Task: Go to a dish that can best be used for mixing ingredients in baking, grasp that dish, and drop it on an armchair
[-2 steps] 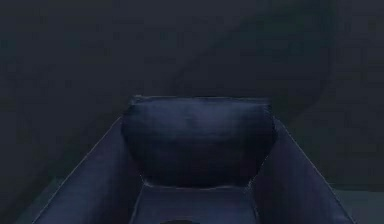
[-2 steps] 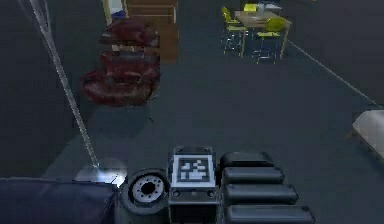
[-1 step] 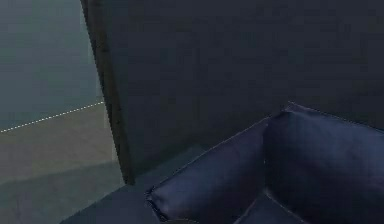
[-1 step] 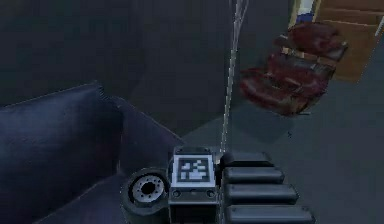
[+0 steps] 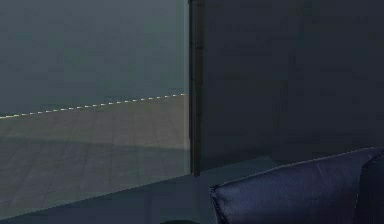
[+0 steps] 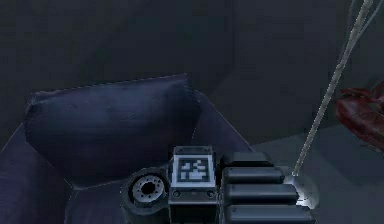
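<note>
Armchair (image 6: 105, 120): dark blue, against a dark wall at the arm side view's lower left; its corner also shows at the forward view's lower right (image 5: 290, 195).
Gripper (image 6: 146, 192): dark body in front of the armchair's seat; cannot tell whether it holds anything.
Red thing (image 6: 362, 110): arm side view's right edge.
</note>
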